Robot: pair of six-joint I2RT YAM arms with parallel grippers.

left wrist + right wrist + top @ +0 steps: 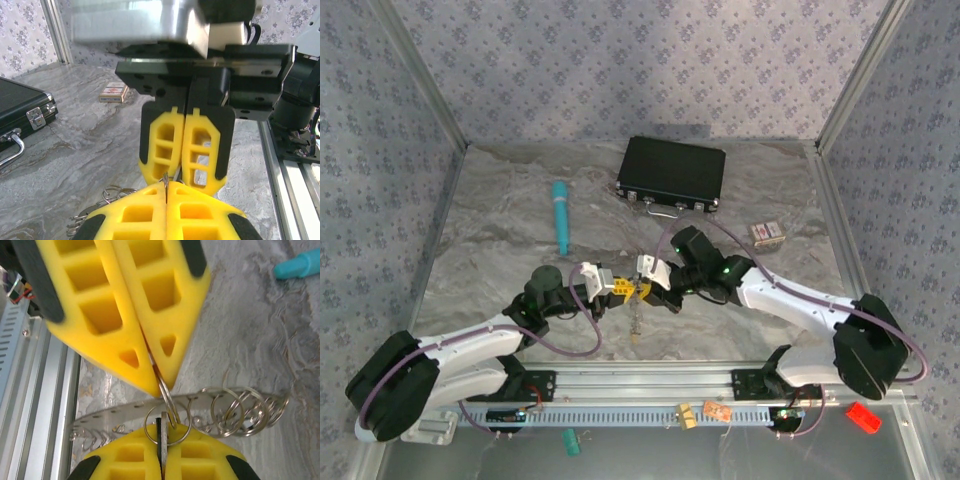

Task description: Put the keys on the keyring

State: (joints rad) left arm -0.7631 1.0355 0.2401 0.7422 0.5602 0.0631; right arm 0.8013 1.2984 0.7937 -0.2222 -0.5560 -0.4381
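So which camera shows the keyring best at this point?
Right wrist: the keyring spans the frame, band and wire loops sharp, one loop pinched by left gripper, a flat key-like piece by right gripper. Left wrist catches the keyring partly, at lower left; top external shows the keyring as a speck.

No text is legible; the print on the small box [114, 92] is too blurred to read.

light: bright, even, diffuse | shadows: soft, faint on table [500, 270] around left pincer [624, 288] | blur: silver housing [135, 20] above it smeared; teal pen [300, 265] beyond right pincer [161, 432] soft
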